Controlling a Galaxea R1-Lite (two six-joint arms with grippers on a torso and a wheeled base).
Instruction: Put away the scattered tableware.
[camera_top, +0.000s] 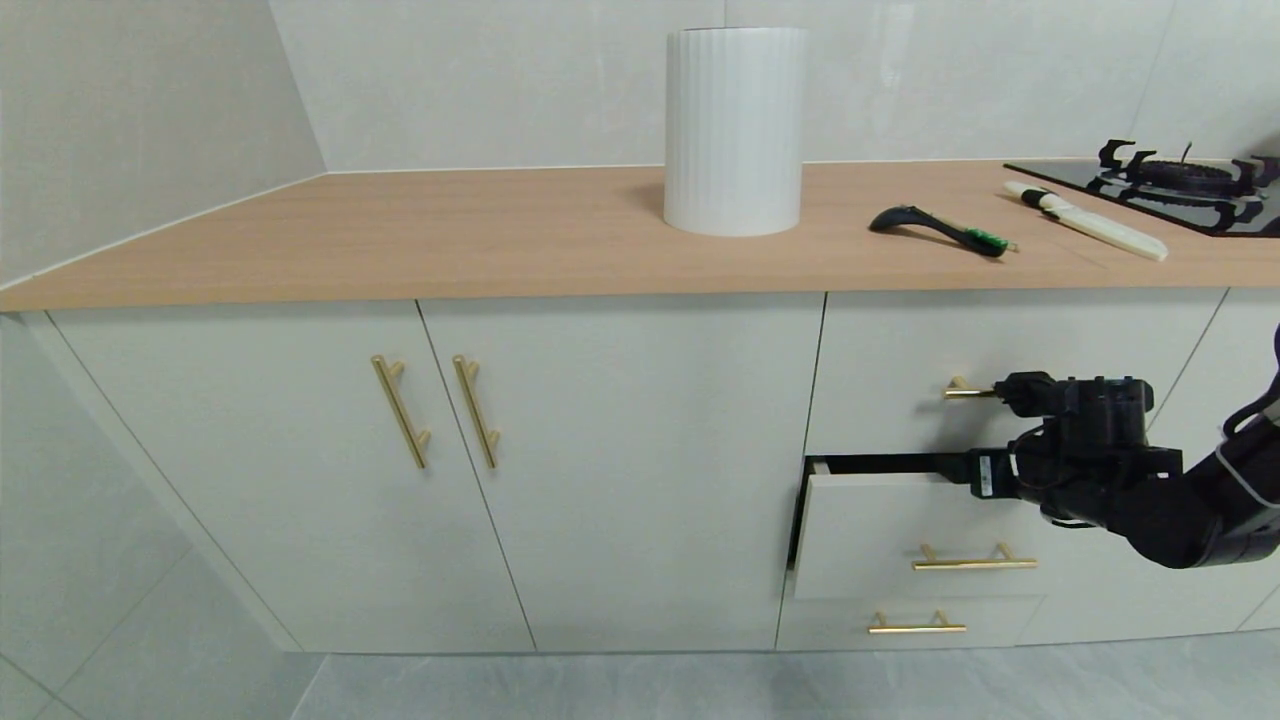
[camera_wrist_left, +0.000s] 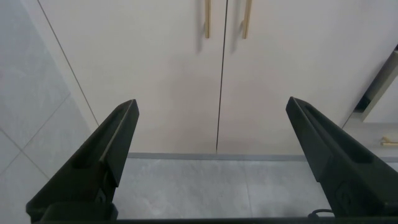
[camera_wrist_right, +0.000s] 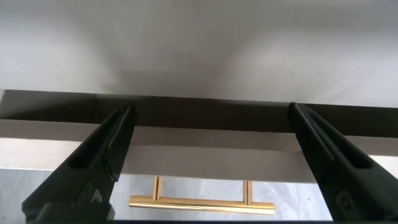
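Wide-spread right hand (camera_wrist_right: 211, 111) at the part-open drawer (camera_wrist_right: 205, 160) with a gold handle (camera_wrist_right: 202, 204) on its front.

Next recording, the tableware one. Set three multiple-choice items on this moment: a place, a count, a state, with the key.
1. Where does the black utensil lie? A on the countertop, right of the white canister; B inside a drawer; C on the floor.
2. How many gold handles do the double doors carry? A one; B two; C four.
3. The middle drawer is: A shut; B pulled partly open; C taken out.
Key: 1 A, it rests between canister and knife. 2 B, one bar per door. 3 B, a dark gap shows above its front, by the open right gripper.
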